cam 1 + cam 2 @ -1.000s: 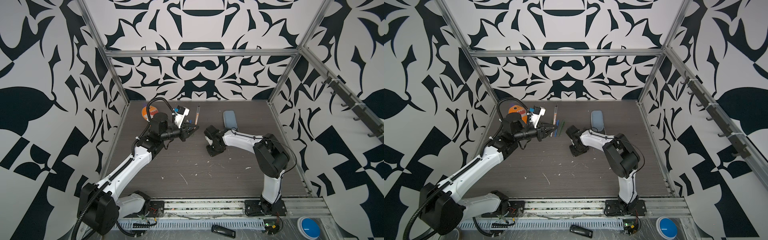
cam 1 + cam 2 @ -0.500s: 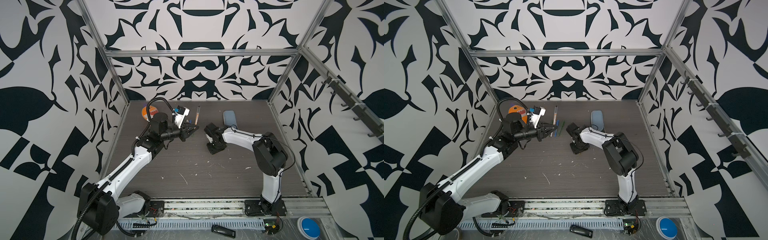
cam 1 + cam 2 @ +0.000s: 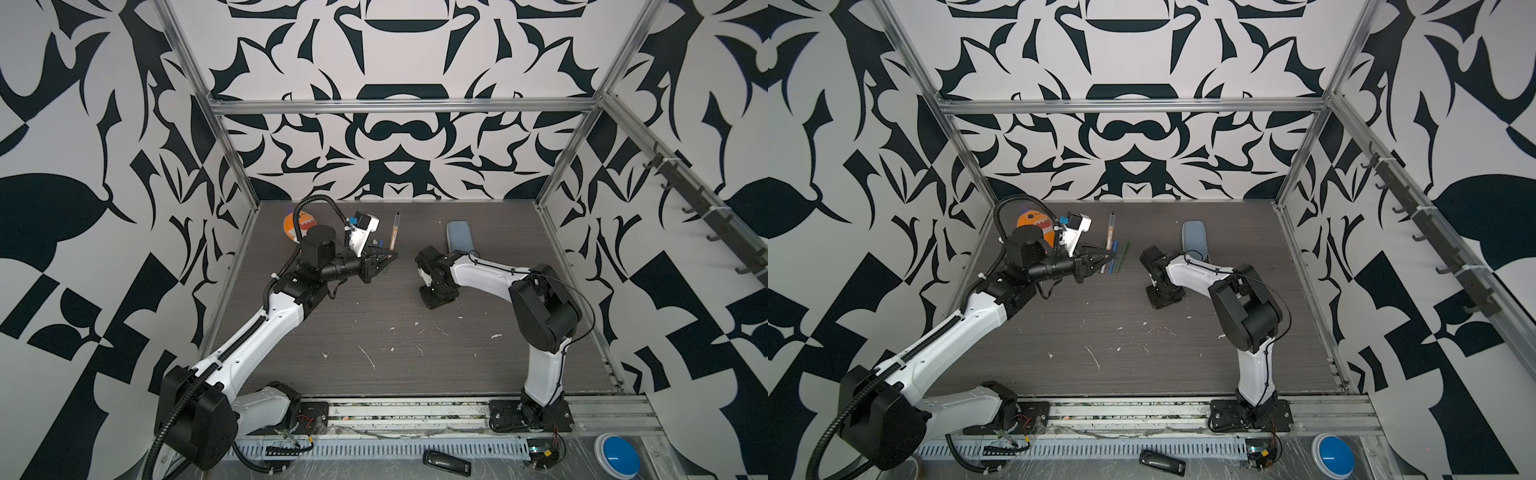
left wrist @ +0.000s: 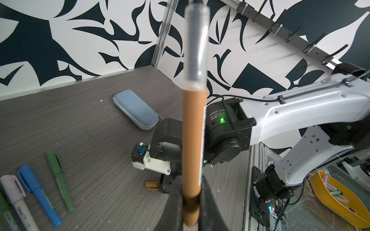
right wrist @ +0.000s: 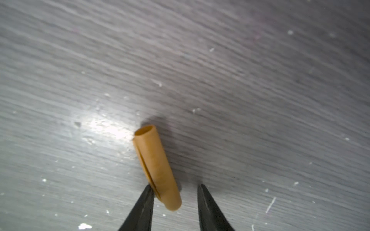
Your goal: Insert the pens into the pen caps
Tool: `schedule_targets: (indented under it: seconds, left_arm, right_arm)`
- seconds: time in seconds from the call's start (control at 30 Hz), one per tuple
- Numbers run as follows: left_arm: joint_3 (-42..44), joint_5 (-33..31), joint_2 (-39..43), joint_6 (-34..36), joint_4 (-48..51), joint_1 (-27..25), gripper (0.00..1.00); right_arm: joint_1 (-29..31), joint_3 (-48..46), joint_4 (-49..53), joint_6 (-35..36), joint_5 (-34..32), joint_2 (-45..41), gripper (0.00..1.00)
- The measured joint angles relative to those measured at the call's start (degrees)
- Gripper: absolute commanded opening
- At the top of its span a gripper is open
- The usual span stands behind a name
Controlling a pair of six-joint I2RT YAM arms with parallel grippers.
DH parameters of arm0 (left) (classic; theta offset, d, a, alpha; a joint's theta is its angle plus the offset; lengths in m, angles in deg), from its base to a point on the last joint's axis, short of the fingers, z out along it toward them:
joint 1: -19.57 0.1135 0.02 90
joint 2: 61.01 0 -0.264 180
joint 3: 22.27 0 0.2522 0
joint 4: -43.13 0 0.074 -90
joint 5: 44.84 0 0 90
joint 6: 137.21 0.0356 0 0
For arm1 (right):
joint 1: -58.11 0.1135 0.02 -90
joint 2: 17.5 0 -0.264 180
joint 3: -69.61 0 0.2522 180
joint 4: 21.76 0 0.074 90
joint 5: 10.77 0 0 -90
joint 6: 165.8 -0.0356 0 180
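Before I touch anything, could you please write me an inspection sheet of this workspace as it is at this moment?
Surface: grey wood-grain table with scattered white flecks.
Job's things: orange-brown pen uncapped and held; orange-brown cap lying on the table; pink pen, blue pen and green pen lie side by side, apparently capped.
Clutter: pale blue case; orange toy near the far left corner.
Grippers: left gripper shut on the orange-brown pen; right gripper open, astride the cap's closed end.
Cables: black hose loops above the left arm; thin cable runs along the right arm.
Surroundings: patterned walls, metal frame, hook rail.
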Motion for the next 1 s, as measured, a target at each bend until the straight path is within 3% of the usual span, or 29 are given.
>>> schedule_targets:
  seconds: [0.4,0.8,1.0]
  left_arm:
    - [0.0,0.0,0.0,0.0,0.0,0.0,0.01]
    - [0.0,0.0,0.0,0.0,0.0,0.0,0.01]
    - [0.0,0.0,0.0,0.0,0.0,0.0,0.02]
  right_arm:
    - [-2.1,6.9,4.3,1.1,-1.9,4.5,0.37]
    - [-3.0,19.6,7.1,1.2,-2.0,12.4,0.35]
    - [-2.8,19.8,7.6,0.5,-1.6,11.9,0.25]
